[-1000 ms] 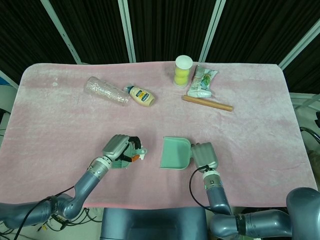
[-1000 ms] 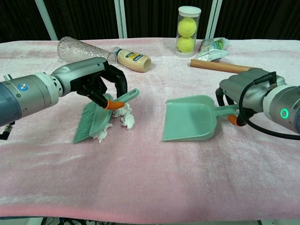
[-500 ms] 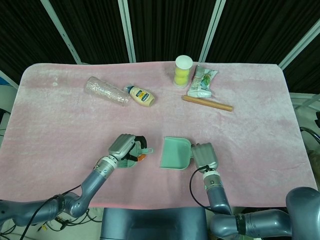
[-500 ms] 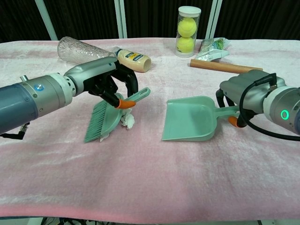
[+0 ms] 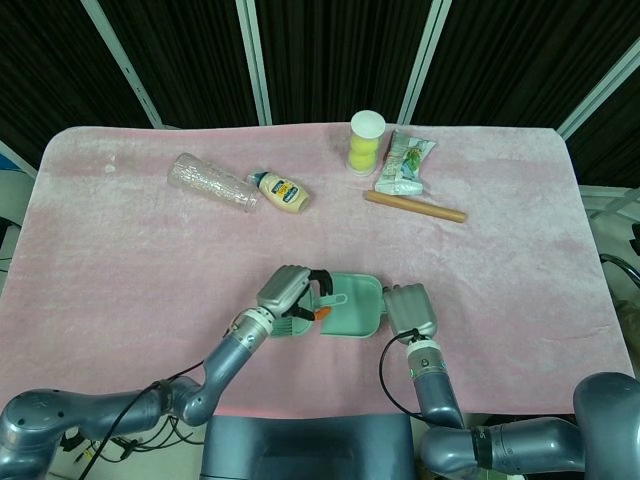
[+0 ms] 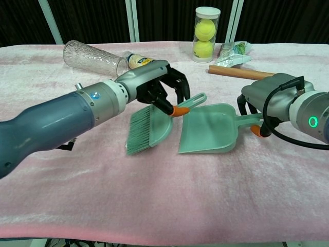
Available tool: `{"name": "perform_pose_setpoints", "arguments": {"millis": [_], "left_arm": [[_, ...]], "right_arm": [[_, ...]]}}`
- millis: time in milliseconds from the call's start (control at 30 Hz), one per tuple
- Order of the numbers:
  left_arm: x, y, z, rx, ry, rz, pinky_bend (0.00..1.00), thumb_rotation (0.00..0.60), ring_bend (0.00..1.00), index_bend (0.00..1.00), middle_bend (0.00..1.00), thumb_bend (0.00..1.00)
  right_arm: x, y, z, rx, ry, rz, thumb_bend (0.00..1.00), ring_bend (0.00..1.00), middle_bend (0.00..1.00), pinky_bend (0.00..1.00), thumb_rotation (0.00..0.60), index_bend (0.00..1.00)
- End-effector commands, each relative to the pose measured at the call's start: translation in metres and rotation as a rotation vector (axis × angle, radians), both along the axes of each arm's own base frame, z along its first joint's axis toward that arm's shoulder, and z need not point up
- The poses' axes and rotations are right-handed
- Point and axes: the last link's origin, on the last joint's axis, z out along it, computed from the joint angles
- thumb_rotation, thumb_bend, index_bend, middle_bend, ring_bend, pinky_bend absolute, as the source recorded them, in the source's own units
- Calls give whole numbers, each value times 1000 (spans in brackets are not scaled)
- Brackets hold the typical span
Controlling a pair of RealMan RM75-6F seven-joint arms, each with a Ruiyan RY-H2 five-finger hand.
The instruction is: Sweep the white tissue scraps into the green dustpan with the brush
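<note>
Since a moment ago, the left hand point(image 6: 157, 85) has been carrying the brush point(image 6: 149, 128) rightward, and its bristles are now sitting just beside the dustpan point(image 6: 208, 131) mouth. Fingers are clamping the brush handle. The right hand point(image 6: 272, 100) is gripping the dustpan handle. Tissue scraps are hiding from both views.

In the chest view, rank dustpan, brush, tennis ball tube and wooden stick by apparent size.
1. Dustpan
2. Brush, partly hidden by the left hand
3-4. Tennis ball tube and wooden stick: look alike, and both lie farther back, so unsure
</note>
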Motion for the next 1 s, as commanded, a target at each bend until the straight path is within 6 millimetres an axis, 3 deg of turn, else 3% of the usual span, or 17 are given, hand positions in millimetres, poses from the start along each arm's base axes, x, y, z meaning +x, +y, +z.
{"name": "perform_pose_setpoints", "arguments": {"millis": [33,300,567,733,1000], "left_arm": [[18,2,-5,13,-20,-35,1000,600,911,610,643,394],[47,7,-5,37,-75,-69,1000,600,911,610,643,394],[56,10,19,62,-158,-70,1000,600,911,610,643,394],[44,8,36,66,-153,-79,1000,600,911,610,642,394],[4,2,53,46,-80,-51,1000,600,911,611,643,394]], "right_arm": [[0,0,0,0,-2,-2,508,701,573,808,600,619],[-2,0,1,-2,-6,-6,508,701,573,808,600,619],[-2,-2,5,-15,0,-6,508,702,573,807,600,619],[-2,-1,5,-12,0,-8,508,702,573,807,600,619],[1,4,-2,16,-14,10,508,702,573,807,600,619]]}}
